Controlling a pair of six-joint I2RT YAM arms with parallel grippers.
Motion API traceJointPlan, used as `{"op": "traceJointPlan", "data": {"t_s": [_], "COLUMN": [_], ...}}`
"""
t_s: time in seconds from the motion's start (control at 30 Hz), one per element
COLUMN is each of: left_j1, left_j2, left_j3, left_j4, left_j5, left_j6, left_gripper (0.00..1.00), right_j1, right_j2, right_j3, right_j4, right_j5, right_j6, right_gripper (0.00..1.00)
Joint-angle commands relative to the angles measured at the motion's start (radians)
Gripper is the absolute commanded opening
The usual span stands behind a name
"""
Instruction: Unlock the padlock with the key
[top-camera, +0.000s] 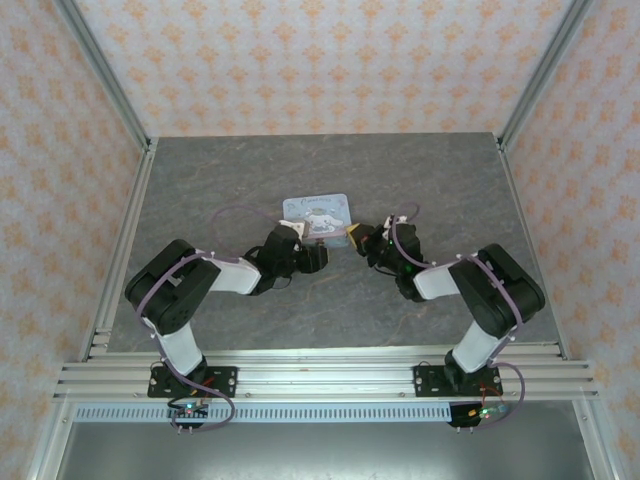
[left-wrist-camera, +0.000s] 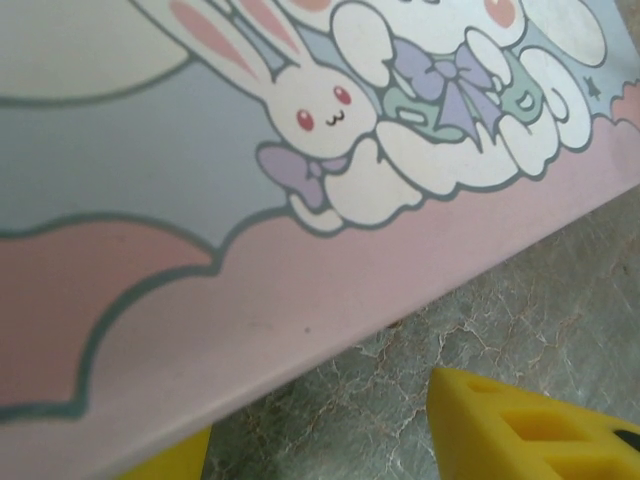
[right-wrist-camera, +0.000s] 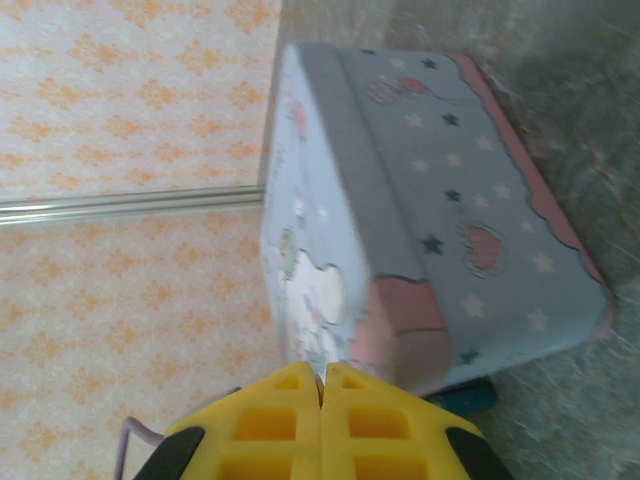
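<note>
The tin (top-camera: 315, 216) sits in the middle of the table (top-camera: 200, 180), ahead of both arms, with walls (top-camera: 320, 60) behind and on either side. The left gripper (top-camera: 291, 238) is at the tin's near left corner and the right gripper (top-camera: 357, 236) is just off its near right corner. The padlock (right-wrist-camera: 468, 398) lies on the table against the tin, beside the right gripper.

The left arm (top-camera: 215, 275) was folded at the elbow and reached forward and inward. The left pincer (top-camera: 292, 238) sat low, its yellow fingers (left-wrist-camera: 530, 430) spread well apart. The right arm (top-camera: 470, 285) mirrored that pose, angled inward. The right pincer (top-camera: 356, 237) had its yellow fingers (right-wrist-camera: 290, 420) pressed together, tips touching.
</note>
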Motion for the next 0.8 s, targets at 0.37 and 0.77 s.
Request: {"op": "traceJointPlan", "data": {"t_s": [0.37, 0.77], "left_j1": [-0.018, -0.047], "left_j2": [0.033, 0.135], "left_j3": [0.031, 0.147], "left_j4": [0.026, 0.035], "left_j5": [-0.112, -0.134], "left_j6": [0.038, 0.040], "left_gripper": [0.57, 0.57], "right_j1": [-0.042, -0.048], "right_j2": [0.159, 0.211], "right_j3": [0.118, 0.130], "right_j4": [0.045, 0.048], "right_j5": [-0.043, -0.053], "right_j6": [0.020, 0.034], "right_gripper": [0.00, 0.00]}}
